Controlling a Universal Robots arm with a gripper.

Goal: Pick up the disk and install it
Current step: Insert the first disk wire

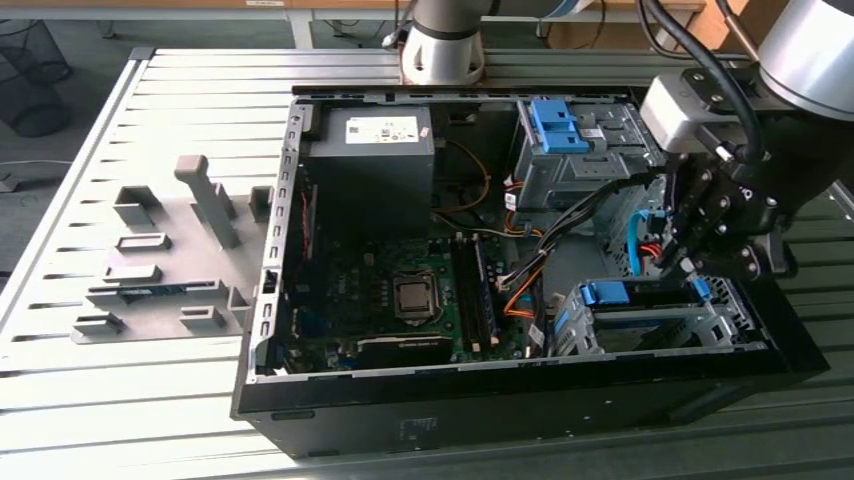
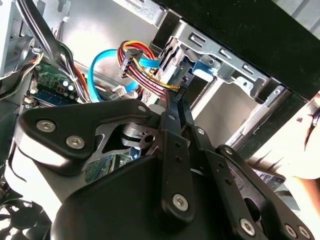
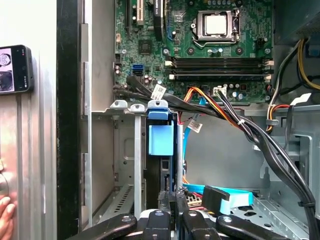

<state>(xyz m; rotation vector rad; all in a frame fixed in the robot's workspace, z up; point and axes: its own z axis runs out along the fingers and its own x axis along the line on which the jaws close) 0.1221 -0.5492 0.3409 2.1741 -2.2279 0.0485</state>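
My gripper (image 1: pixel 714 262) hangs inside the computer case (image 1: pixel 400 425), directly above the drive cage (image 1: pixel 654 325). The disk (image 3: pixel 161 142) stands edge-on in that cage, its long axis in line with my jaws. Whether the jaws are clenched or released, I cannot tell.

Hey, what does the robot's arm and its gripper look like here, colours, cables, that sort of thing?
The arm is silvery grey and tubular, with black cables running along it and a light grey block at the wrist. The gripper is matte black, built from flat linkage bars joined by silver screws, as both wrist views show.
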